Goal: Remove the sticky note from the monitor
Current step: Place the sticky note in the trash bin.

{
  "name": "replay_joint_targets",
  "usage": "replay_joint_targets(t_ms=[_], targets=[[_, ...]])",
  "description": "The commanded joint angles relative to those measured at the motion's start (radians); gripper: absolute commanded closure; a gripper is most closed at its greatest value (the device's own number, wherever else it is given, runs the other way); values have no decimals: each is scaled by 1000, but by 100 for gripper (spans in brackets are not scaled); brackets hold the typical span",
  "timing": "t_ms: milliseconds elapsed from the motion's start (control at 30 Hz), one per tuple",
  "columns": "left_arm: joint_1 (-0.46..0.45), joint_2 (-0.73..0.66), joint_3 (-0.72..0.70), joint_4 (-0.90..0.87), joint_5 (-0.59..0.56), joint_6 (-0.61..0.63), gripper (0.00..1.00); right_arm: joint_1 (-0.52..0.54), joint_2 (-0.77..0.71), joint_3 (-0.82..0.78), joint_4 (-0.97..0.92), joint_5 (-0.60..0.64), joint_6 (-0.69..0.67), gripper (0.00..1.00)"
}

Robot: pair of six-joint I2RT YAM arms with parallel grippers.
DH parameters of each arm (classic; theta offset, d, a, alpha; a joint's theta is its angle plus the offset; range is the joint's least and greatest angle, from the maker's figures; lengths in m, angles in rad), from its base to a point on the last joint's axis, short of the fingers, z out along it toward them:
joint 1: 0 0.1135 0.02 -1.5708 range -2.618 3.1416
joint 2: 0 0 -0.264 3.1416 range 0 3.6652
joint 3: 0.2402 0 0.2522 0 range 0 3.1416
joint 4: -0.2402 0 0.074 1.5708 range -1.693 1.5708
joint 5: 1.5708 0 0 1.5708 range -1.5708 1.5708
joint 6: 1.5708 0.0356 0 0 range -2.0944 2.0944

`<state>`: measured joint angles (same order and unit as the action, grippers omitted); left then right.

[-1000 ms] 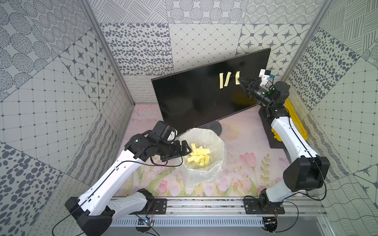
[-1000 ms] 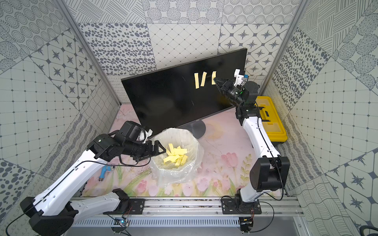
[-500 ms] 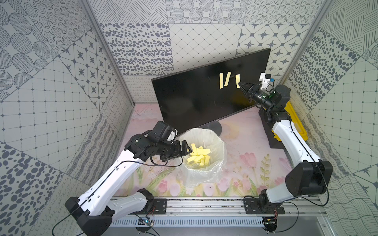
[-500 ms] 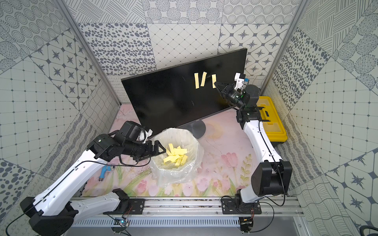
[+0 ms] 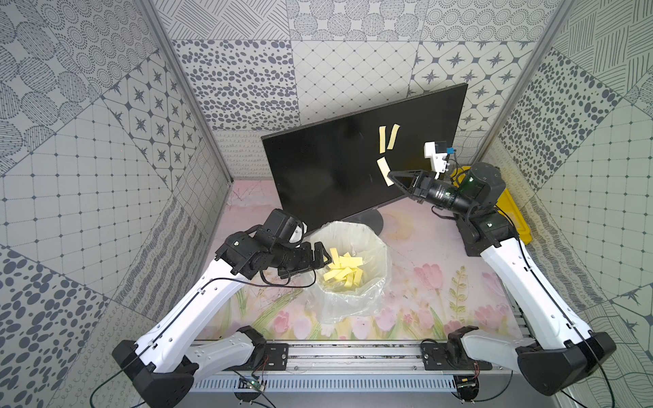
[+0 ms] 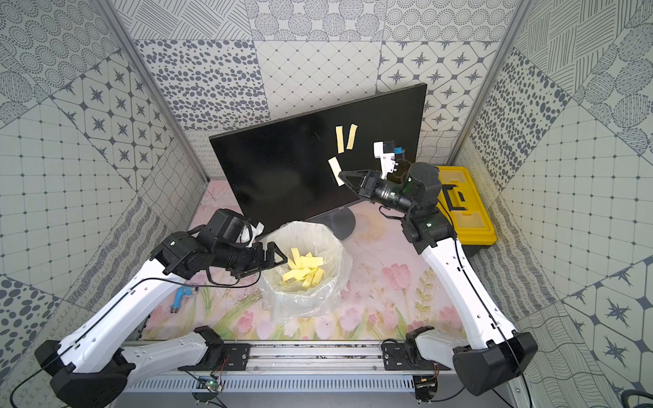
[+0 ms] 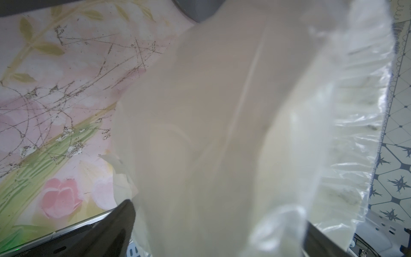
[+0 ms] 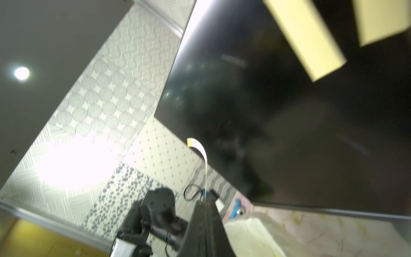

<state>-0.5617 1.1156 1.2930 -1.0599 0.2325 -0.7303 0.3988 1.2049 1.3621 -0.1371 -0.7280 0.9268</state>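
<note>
The black monitor (image 5: 335, 169) (image 6: 282, 166) stands at the back. Two yellow sticky notes (image 5: 382, 139) (image 6: 340, 139) (image 8: 307, 40) remain side by side on its upper right. My right gripper (image 5: 390, 175) (image 6: 341, 175) (image 8: 206, 200) is shut on the lower end of a third sticky note (image 5: 383, 169) (image 6: 334, 167) (image 8: 203, 155). That strip curls up from the fingertips, clear of the screen. My left gripper (image 5: 323, 256) (image 6: 279, 258) (image 7: 218, 213) is open at the left rim of the bag-lined bin (image 5: 380, 243) (image 6: 335, 240), with bag plastic between its fingers.
Several yellow notes (image 5: 344, 270) lie in the bin, in front of the monitor's round stand (image 6: 341, 220). A yellow-and-black toolbox (image 6: 466, 212) sits at the back right behind my right arm. A small blue object (image 6: 180, 295) lies on the floral mat under my left arm.
My right gripper has pulled the rightmost of three notes off the screen and moved down and left with it. The left arm has not moved.
</note>
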Motion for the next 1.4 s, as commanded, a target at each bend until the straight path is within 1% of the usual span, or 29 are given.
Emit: replay_joint_targets(t_ms=[0,133,300,333,433,467,500,533,633,733,867,967,1033,1133,1233,1367], targets=[[-12,-6,-3,22,5,12,1,86,-30,-39,-159,27,-136,100],[-12,-5,-5,21,5,15,1,191,-48,-66,-256,76,-193,100],[-11,-8,-3,24,4,14,1,282,-43,-80,-351,131,-244,100],[-11,-7,-4,24,4,14,1,297,-38,-81,-361,139,-250,99],[-12,-7,-3,20,2,16,1,326,-27,-83,-383,159,-268,86],[-11,-8,-3,19,1,16,1,328,-25,-83,-384,163,-269,80],[-12,-9,-4,18,1,16,1,330,-23,-80,-386,166,-271,70],[-12,-11,-5,18,1,16,1,331,-23,-75,-388,170,-273,64],[-12,-13,-5,17,0,15,1,330,-21,-57,-393,174,-280,58],[-11,-13,-5,18,1,12,1,331,-11,-36,-395,176,-290,57],[-12,-10,-3,20,2,13,1,326,4,15,-397,181,-310,52],[-12,-11,-3,20,1,14,1,298,16,61,-395,183,-324,43],[-12,-12,-5,20,1,13,1,259,22,91,-384,189,-328,34],[-11,-12,-10,21,1,13,1,182,23,106,-319,180,-293,26],[-12,-12,-14,25,2,10,1,76,20,79,-179,139,-202,21],[-12,-10,-15,28,4,10,1,-42,36,54,6,117,-93,19]])
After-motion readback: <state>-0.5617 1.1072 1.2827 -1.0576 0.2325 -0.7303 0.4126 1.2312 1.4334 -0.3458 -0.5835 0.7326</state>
